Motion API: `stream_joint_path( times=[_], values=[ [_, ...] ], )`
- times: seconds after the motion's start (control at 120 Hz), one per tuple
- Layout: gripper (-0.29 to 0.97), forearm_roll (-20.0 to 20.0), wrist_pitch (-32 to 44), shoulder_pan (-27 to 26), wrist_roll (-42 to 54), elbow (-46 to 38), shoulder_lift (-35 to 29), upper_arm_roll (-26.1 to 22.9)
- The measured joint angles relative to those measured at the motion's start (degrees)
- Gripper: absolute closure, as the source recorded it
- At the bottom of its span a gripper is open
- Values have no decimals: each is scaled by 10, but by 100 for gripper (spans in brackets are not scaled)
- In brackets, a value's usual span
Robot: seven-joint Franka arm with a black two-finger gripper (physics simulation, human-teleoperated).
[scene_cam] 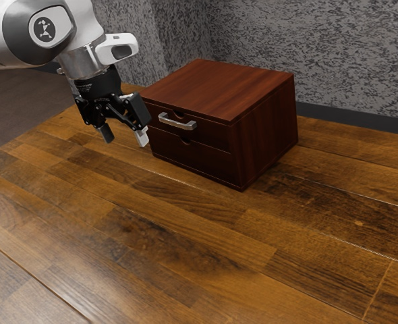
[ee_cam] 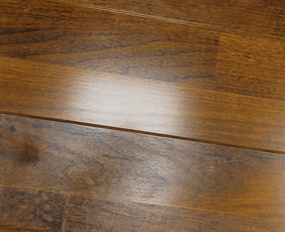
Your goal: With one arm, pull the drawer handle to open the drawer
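Wood plank tabletop (scene_cam: 185, 270) takes up most of the exterior view. The wrist view looks down on the same planks w/ a pale glare patch (ee_cam: 128, 101), so the hand is over bare wood, not the cabinet. Grey textured wall (scene_cam: 320, 40) behind. Dark red-brown cabinet (scene_cam: 219, 88) sits toward the back, its front turned to the exterior view's left, i.e. twd the arm (scene_cam: 30, 30). It has two stacked fronts: top drawer (scene_cam: 212, 136) looks flush w/ the carcass, so shut, nothing pulled yet; lower drawer (scene_cam: 199, 160) is also flush.

Gripper (scene_cam: 125, 138) hangs near the cabinet front, on the exterior view's left of it. Fingers point down, spread apart, nothing between them, clear of the wood. Silver bar handle (scene_cam: 177, 121) runs horizontal across the top drawer, standing off the front. It's near the gripper, not touching.

Step in hand, prob: approach + grasp. To do it well:
- move across to the bar's middle, not an end, so the pull doesn't skew the drawer
- keep fingers wide til they straddle the bar, one behind it in the gap, one in front. May need a wrist turn, can't tell the exact angle from here
- close firmly, then pull straight out, square to the front. Any sideways drag could bind the drawer or slide the whole cabinet
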Motion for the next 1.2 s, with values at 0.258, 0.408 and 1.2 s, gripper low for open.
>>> stream_joint_path(
  times=[0.258,0.408,1.2],
  values=[
    [0,1,-2,0,6,35,-2,0],
    [0,0,-9,19,94,134,-24,-25],
    [0,36,151,3,699,8,2,-69]
  ],
)
